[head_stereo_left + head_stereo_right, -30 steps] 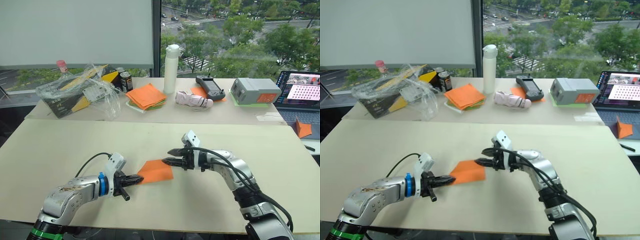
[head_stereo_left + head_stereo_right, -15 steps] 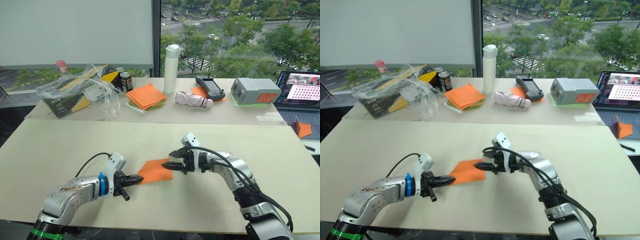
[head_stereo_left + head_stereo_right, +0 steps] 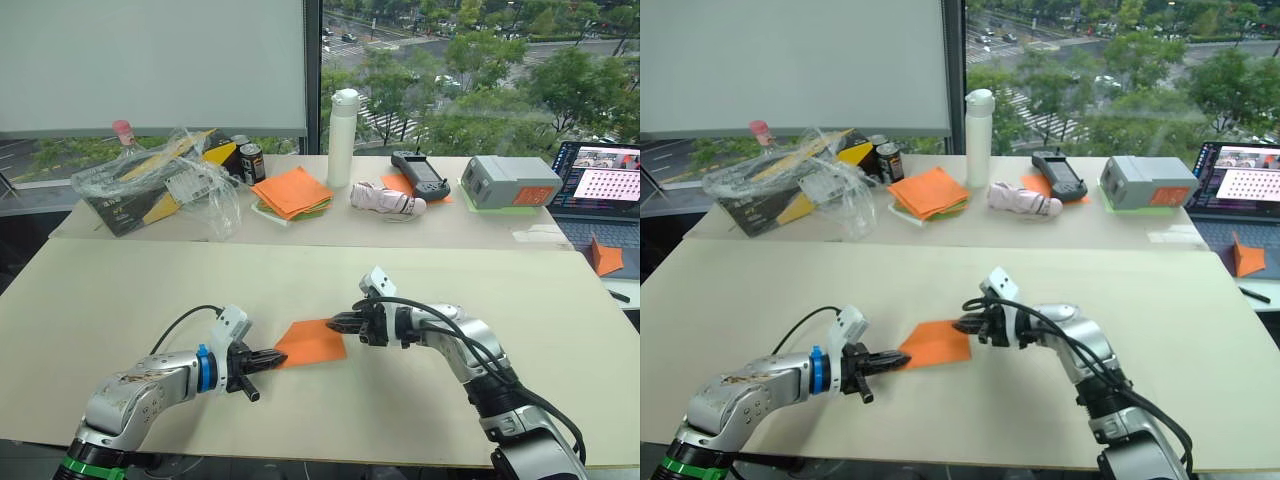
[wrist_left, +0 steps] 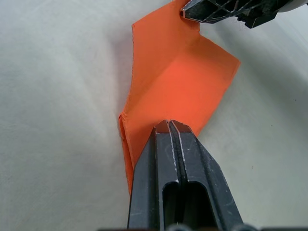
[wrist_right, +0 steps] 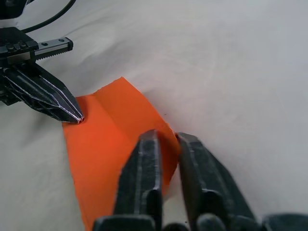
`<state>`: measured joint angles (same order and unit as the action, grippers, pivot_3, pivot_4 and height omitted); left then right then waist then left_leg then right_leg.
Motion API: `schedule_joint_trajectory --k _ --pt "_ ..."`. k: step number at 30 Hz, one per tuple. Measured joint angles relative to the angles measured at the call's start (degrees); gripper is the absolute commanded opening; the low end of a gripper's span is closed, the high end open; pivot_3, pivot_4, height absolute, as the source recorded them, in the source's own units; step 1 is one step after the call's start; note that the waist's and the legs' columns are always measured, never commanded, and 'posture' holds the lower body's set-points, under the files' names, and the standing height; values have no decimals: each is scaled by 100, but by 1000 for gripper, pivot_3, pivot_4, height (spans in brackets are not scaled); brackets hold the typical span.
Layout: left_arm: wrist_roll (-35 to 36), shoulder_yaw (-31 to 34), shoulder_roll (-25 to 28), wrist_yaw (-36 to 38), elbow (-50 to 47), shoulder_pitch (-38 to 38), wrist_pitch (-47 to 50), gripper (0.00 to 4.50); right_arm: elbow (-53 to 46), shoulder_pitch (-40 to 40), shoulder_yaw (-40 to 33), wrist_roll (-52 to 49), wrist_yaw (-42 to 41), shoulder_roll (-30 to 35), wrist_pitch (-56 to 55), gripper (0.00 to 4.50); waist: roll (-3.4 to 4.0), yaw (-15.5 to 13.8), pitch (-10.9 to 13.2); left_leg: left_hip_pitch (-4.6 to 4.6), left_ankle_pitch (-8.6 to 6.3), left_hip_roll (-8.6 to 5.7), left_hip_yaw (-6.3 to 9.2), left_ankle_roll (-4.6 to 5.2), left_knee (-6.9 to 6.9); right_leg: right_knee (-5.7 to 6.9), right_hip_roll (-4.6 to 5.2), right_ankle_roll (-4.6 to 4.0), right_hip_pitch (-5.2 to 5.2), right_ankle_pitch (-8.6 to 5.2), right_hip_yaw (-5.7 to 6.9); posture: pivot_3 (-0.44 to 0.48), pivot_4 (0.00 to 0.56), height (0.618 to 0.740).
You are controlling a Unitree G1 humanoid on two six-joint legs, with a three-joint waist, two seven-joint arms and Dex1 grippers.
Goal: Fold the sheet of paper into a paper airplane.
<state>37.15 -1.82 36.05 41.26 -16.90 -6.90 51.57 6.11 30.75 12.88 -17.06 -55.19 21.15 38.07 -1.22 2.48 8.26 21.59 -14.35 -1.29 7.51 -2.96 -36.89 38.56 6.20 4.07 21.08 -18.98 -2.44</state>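
The sheet of paper (image 3: 311,342) is bright orange, creased down its middle, and lies on the pale near table (image 3: 120,290) between my two grippers. My left gripper (image 3: 272,358) is shut on its near left corner, with the fingers pressed together over the paper (image 4: 183,77) in the left wrist view. My right gripper (image 3: 334,322) is closing on the far right corner. In the right wrist view its two fingers (image 5: 144,154) are closing around the paper's edge (image 5: 110,125), and the left gripper's tip (image 5: 72,113) rests on the opposite corner.
On the far table stand a stack of orange and green sheets (image 3: 291,192), a white bottle (image 3: 342,124), a plastic bag over a box (image 3: 160,180), cans (image 3: 250,162), a handheld controller (image 3: 421,173), a grey box (image 3: 510,182) and a laptop (image 3: 600,190).
My right gripper's jaws stood open at the paper's far right corner and are now closing on it. My left gripper has kept its hold.
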Motion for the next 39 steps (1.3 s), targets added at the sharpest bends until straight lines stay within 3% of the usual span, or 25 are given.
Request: schedule_joint_trajectory --k 9,18,39 --pt "6 0 0 0 2 -8 5 0 -469 -197 46 4 -354 270 -452 41 0 -4 0 1 0 0 0 1 2 -3 0 0 0 0 1 0 150 740" --pt "6 -7 12 9 48 -59 22 0 -873 -603 477 468 -1051 797 -2280 41 -1 -2 0 1 -1 1 -1 1 3 -5 0 1 -1 -1 2 0 150 740" --pt "6 5 26 5 83 -129 116 0 -114 -600 1211 2033 -1219 995 -5894 41 -1 -1 0 -7 0 2 -1 1 3 -5 -1 1 -5 -1 2 0 150 740"
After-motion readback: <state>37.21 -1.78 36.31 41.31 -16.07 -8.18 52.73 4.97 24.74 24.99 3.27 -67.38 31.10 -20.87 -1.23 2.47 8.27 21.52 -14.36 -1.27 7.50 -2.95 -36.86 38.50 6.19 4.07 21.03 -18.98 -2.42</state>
